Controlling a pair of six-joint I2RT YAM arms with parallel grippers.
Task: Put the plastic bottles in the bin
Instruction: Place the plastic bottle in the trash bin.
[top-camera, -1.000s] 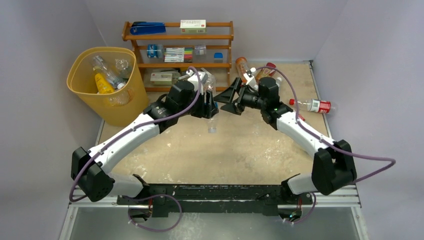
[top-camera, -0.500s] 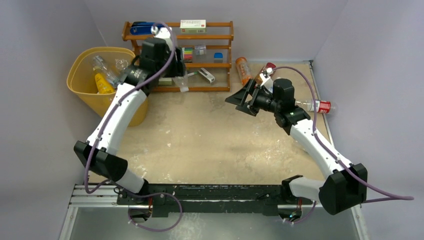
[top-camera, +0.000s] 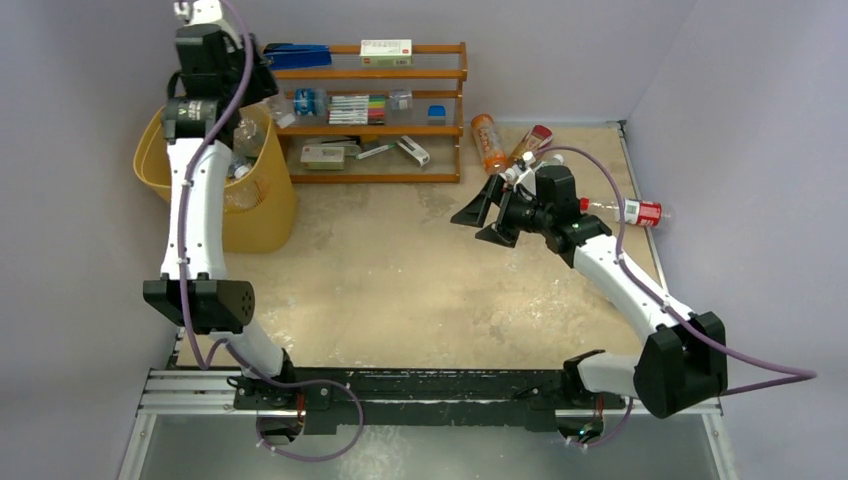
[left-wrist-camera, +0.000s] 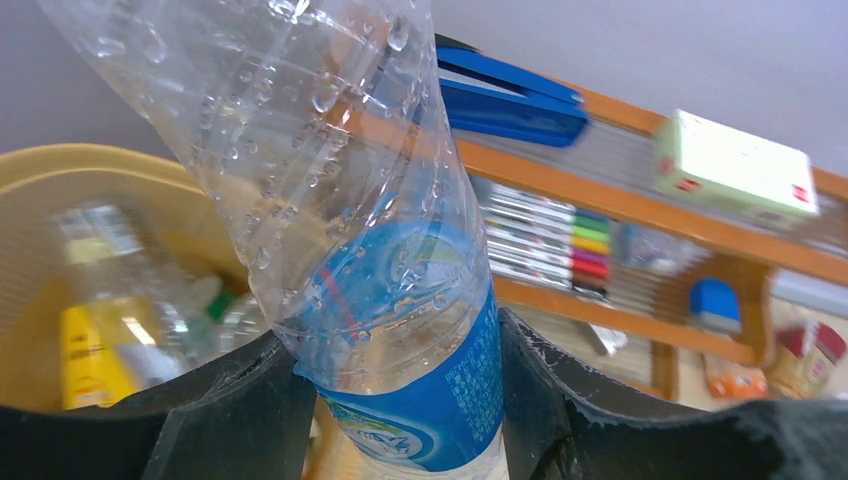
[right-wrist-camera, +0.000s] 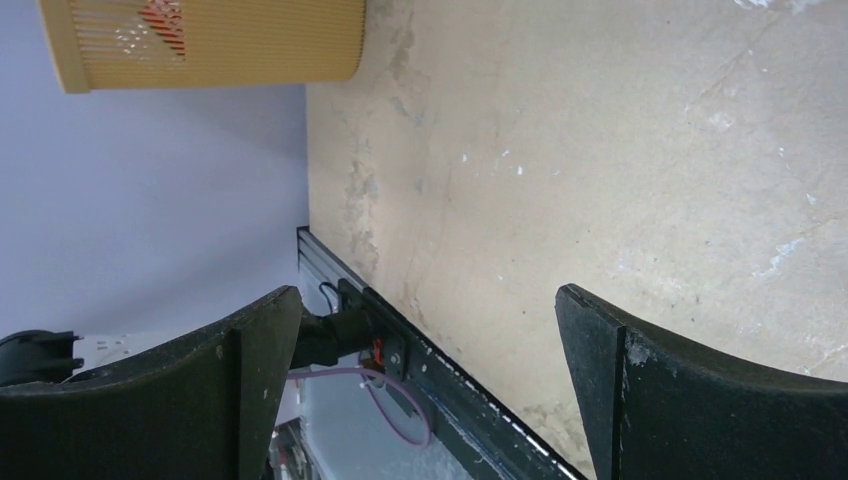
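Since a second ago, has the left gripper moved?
Yes. The left gripper swung left and back, from in front of the shelf to over the bin, bottle still clamped.

We are swinging a bottle across to the bin.
We are carrying the clear blue-labelled bottle (left-wrist-camera: 400, 300), pinched in the left gripper (left-wrist-camera: 400, 392), away from the middle of the table (top-camera: 400, 290), past the front of the wooden shelf rack (top-camera: 462, 110), and are bringing it over the yellow bin (top-camera: 265, 210) at far left, the left arm reaching up tall. The right gripper (right-wrist-camera: 428, 300) is drifting slightly rightward and nearer the bases, and its elbow is dropping toward the table's near right corner.
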